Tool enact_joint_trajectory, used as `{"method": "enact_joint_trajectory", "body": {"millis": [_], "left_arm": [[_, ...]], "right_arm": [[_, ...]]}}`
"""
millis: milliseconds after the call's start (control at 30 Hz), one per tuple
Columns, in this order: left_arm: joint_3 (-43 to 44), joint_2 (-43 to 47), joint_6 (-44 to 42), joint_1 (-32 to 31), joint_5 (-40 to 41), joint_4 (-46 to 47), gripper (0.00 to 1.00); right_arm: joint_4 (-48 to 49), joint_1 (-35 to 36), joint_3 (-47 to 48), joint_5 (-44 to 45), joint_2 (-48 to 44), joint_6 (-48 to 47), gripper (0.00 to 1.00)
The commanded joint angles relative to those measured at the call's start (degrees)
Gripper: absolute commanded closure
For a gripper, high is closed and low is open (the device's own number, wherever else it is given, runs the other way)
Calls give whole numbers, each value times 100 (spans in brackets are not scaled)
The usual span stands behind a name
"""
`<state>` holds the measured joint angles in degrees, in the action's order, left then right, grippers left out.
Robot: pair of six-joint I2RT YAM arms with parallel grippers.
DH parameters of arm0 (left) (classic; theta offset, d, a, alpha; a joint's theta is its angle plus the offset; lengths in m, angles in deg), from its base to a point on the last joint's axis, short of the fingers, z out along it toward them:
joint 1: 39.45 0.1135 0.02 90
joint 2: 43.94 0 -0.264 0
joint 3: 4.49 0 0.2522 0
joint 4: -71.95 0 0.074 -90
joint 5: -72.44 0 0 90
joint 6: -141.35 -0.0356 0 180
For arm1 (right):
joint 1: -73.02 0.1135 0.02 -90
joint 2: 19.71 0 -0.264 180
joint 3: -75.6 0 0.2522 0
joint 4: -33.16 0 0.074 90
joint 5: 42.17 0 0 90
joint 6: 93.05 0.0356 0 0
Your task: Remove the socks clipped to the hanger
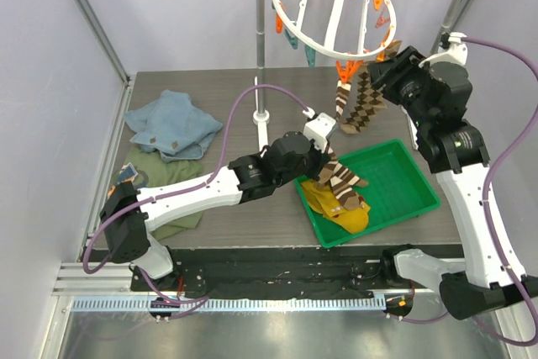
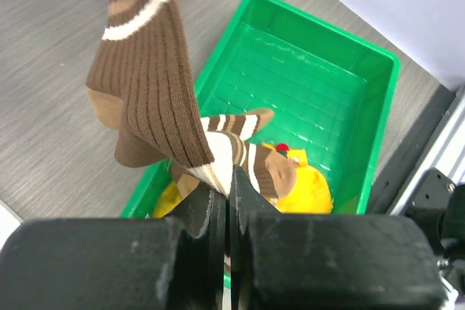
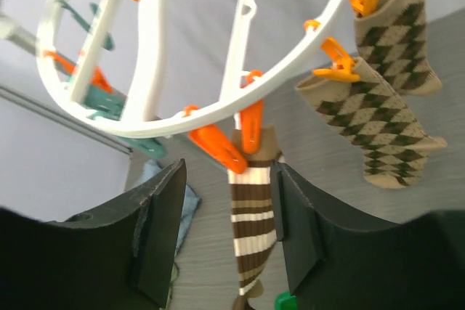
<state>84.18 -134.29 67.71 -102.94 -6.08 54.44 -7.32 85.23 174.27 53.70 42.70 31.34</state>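
your right tool [image 3: 229, 179] sits tight under the rim of the white round plastic hanger [image 3: 243, 41]. its jaws stand wide on either side of a brown-and-white striped sock [image 3: 253, 215], which hangs from an orange plastic clip [image 3: 251, 125]. two brown-and-tan diamond-patterned socks [image 3: 385, 128] hang clipped just beside it. your left tool [image 2: 229, 201] is pinched shut on the edge of another striped sock [image 2: 145, 92], over the rim of the green plastic tray [image 2: 312, 70] where mustard-yellow socks [image 2: 309, 190] lie. the grey metal stand post [image 1: 261, 65] rises from the grey desk [image 1: 235, 115] near that arm.
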Motion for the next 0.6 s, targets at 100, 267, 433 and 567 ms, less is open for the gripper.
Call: {"method": "enact_joint_trajectory", "body": {"millis": [100,267,433,567], "left_arm": [[146,-71,131,-41,372,665,100],[243,-167,139,-85,310,691,100],[260,-264,122,-164,302,788,100],[313,-343,87,-208,267,841,100]], "right_arm": [[430,1,-166,222,210,-73,52],[914,1,-281,38,429,102,56],[1124,18,-447,29,544,278,58],[1274,27,-650,-173,605,314,58]]}}
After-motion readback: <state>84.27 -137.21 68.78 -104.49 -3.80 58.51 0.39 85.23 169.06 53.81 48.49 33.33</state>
